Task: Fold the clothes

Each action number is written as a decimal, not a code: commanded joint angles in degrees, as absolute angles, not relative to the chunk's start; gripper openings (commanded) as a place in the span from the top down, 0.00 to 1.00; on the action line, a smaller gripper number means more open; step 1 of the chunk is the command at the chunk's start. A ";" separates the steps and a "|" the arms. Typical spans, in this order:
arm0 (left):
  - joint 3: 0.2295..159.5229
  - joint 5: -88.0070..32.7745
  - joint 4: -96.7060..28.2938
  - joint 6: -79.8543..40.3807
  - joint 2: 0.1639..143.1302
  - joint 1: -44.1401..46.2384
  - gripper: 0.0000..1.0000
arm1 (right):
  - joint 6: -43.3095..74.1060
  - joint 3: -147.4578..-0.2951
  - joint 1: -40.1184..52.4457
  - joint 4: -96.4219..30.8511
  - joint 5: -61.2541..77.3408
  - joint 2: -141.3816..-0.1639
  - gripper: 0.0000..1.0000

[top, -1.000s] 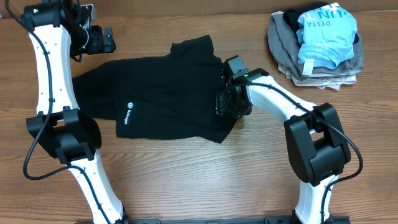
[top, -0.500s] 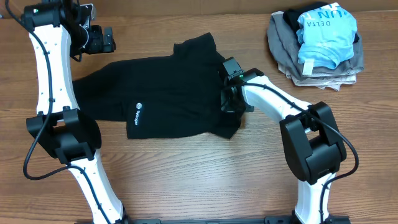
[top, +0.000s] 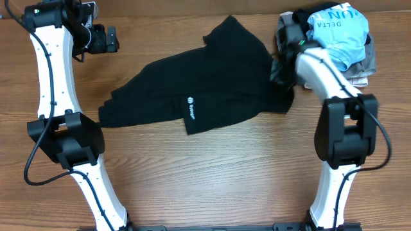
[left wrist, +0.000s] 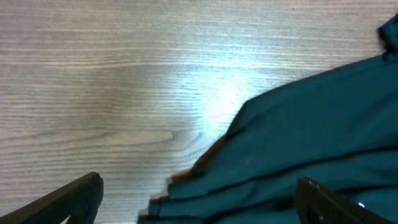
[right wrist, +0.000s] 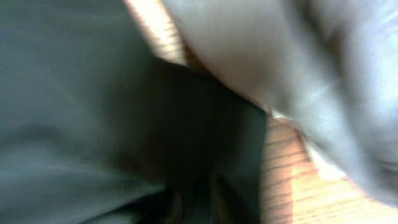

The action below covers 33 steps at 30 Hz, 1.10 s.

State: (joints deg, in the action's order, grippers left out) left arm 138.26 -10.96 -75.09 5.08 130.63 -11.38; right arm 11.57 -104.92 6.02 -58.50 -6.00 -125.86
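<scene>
Black shirt edge clamped in my right claw, just beside the folded pile. Rest of it sprawls wrinkled on the table, left of the pile. My left claw is spread wide, far left of the pile.

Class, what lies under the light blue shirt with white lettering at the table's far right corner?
The light blue shirt tops a stack of folded grey and beige garments, of which only the edges show. How many pieces lie there is hidden.
</scene>
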 commanded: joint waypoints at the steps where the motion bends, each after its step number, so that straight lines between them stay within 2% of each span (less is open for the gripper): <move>1: 138.39 -11.46 -74.04 6.24 129.99 -11.60 0.00 | 7.18 -119.37 8.88 -66.43 4.25 -124.51 0.64; 2: 138.39 -11.49 -73.82 6.24 129.99 -11.62 0.00 | 6.98 -122.98 9.67 -69.52 5.78 -124.51 0.59; 6: 138.39 -11.44 -73.43 6.39 129.99 -11.64 0.00 | 5.21 -131.85 14.28 -79.35 9.30 -124.51 0.49; 12: 138.39 -11.42 -73.41 7.99 129.99 -12.19 0.00 | 5.32 -128.99 25.39 -85.58 9.28 -124.53 0.40; 13: 138.39 -11.44 -73.38 7.94 129.99 -12.40 0.00 | 5.32 -127.96 27.07 -85.38 9.19 -124.53 0.38; 16: 138.39 -11.49 -73.41 7.68 129.99 -13.45 0.00 | 5.58 -121.30 33.80 -81.54 9.04 -124.55 0.24; 20: 138.39 -11.55 -73.43 7.44 129.99 -14.39 0.00 | 5.96 -113.78 38.92 -75.20 9.04 -124.55 0.17; 23: 138.39 -11.66 -73.43 7.25 129.99 -14.63 0.00 | 5.96 -109.19 41.95 -69.65 7.38 -124.55 0.03; 24: 138.39 -11.68 -73.43 7.25 129.99 -14.63 0.00 | 5.96 -106.08 43.83 -65.89 2.92 -124.55 0.00; 28: 138.39 -11.66 -73.47 7.25 129.99 -14.61 0.00 | 5.48 -102.50 46.06 -61.60 -5.45 -125.49 0.00; 33: 138.39 -11.66 -73.73 7.27 129.99 -14.61 0.00 | 4.19 -102.43 46.00 -62.22 -8.60 -129.91 0.02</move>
State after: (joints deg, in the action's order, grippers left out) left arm 138.26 -10.98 -73.67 6.59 130.63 -14.72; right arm 5.10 -102.67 46.61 -62.06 -3.51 -126.43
